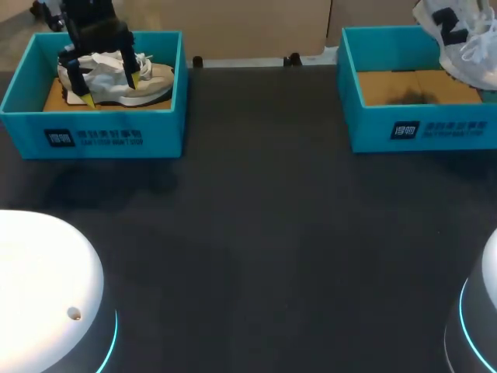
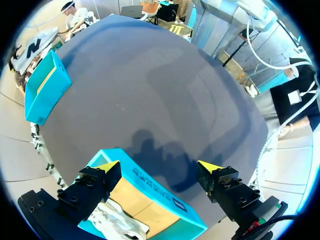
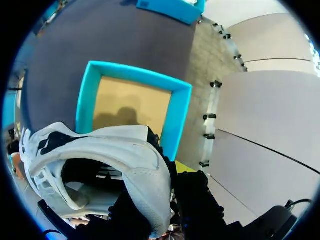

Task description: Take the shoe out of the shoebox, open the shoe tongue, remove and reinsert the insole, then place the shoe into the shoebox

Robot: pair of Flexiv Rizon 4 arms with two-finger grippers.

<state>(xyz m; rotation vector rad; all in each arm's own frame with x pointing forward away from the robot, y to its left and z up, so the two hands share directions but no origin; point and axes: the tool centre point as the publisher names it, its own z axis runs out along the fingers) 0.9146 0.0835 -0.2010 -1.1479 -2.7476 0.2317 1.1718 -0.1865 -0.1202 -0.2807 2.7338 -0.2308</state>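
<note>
Arm bases: the left arm's white base (image 1: 39, 287) and the right arm's base (image 1: 481, 318) stood at the near edge of the surface (image 1: 256, 233).
Surface: dark and matte, and it carried two teal boxes at its far side, well apart.
Left shoebox (image 1: 116, 132) (image 2: 150, 187): open-topped, at the far left, with a brown cardboard floor.
Beige shoe (image 1: 147, 81) (image 2: 117, 222): lay on its sole inside the left shoebox, toe towards the middle of the surface.
Left end effector (image 1: 110, 89) (image 2: 160, 167): hung over the left shoebox above the beige shoe, fingers spread wide and gripping nothing. In the wrist view one wall of the box ran between the two yellow tips. Whether a tip touched the shoe could not be told.
Right shoebox (image 1: 419, 128) (image 3: 175, 115) (image 2: 47, 92): at the far right, with its brown cardboard floor showing.
White shoe (image 1: 462, 43) (image 3: 135, 150) (image 2: 30, 46): had a dark side mark and white laces, and was lifted clear of the right shoebox, in the air above its far right corner, tilted.
Right end effector (image 3: 170, 172): clamped the white shoe at the rim of its opening, with one yellow tip showing just beside the collar and the shoebox lying beneath.
</note>
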